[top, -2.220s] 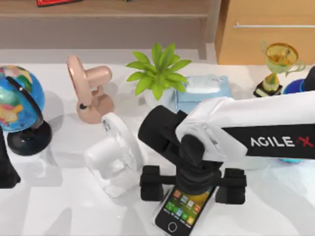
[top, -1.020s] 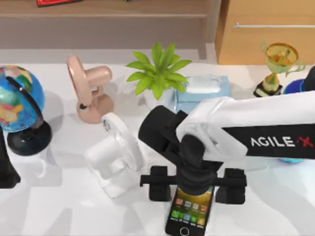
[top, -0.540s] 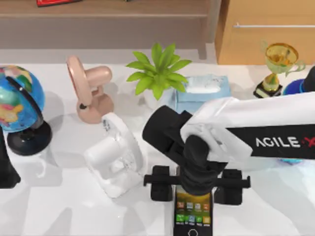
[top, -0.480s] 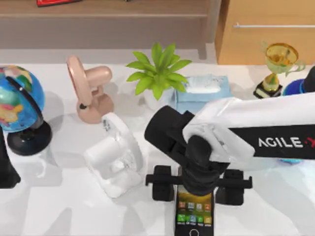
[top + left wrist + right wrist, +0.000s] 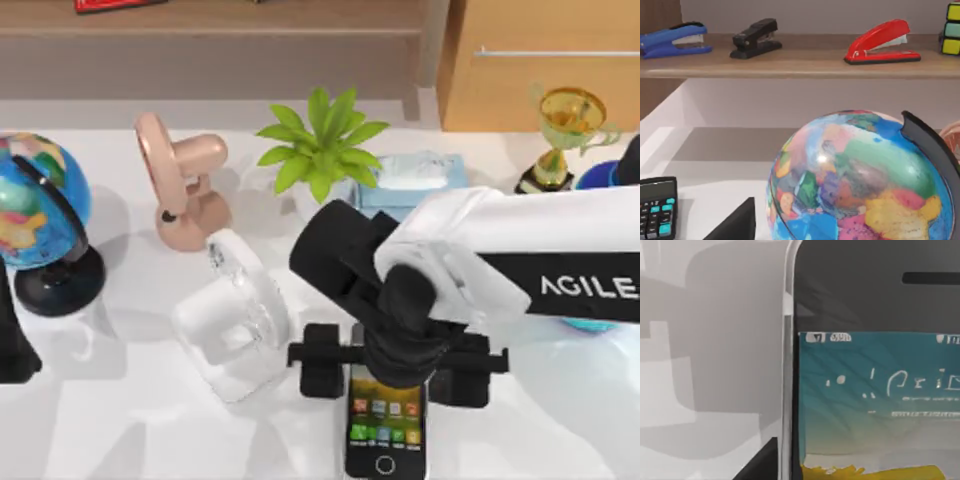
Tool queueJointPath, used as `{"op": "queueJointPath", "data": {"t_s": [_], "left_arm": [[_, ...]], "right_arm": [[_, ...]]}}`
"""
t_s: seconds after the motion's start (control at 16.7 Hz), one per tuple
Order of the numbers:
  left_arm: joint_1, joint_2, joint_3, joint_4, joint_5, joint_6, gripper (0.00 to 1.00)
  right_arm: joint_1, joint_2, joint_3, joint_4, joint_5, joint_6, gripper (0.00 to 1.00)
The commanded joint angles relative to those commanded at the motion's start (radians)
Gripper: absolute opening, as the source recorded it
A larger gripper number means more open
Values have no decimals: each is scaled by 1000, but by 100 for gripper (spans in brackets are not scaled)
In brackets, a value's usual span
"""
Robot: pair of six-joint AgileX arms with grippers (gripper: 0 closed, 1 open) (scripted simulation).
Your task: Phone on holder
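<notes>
Top view, near edge first: the phone (image 5: 385,432) lies face up on the white table (image 5: 120,430), its home-button end close to the near edge and its long sides running straight away from that edge. The right gripper (image 5: 397,366) hangs directly over the phone's far end, its black cross-bar spanning both sides, one finger block (image 5: 322,372) outside the left rim and the other outside the right rim; whether the fingers press the rims cannot be told. Right wrist view shows the phone's silver rim (image 5: 787,365) and teal screen close under the camera, with bare table beside it. Just left of the gripper stands the white holder (image 5: 235,318), tilted, its nearest edge close to the left finger block and apart from the phone. Open table remains to the near left of the holder and to the near right of the phone. Farther back stand a pink fan-shaped stand (image 5: 180,190), a green plant (image 5: 320,150) and a blue tissue box (image 5: 415,175); a trophy (image 5: 565,135) sits at the far right. A globe (image 5: 40,215) occupies the left side. The left arm (image 5: 12,345) is parked at the left edge. Left wrist view shows the globe (image 5: 855,180), a calculator (image 5: 657,205), and staplers (image 5: 880,42) on a shelf (image 5: 790,65) beyond.
</notes>
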State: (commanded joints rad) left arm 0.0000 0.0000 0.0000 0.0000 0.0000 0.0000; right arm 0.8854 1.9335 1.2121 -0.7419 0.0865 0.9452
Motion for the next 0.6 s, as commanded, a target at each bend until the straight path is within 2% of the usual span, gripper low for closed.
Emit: {"op": "queueJointPath", "data": {"t_s": [0.24, 0.6], "left_arm": [[0, 0, 0, 0, 0, 0, 100], [0, 0, 0, 0, 0, 0, 100]], "right_arm": [[0, 26, 51, -69, -4, -5, 0], [-3, 25, 53, -73, -5, -3, 0]]}}
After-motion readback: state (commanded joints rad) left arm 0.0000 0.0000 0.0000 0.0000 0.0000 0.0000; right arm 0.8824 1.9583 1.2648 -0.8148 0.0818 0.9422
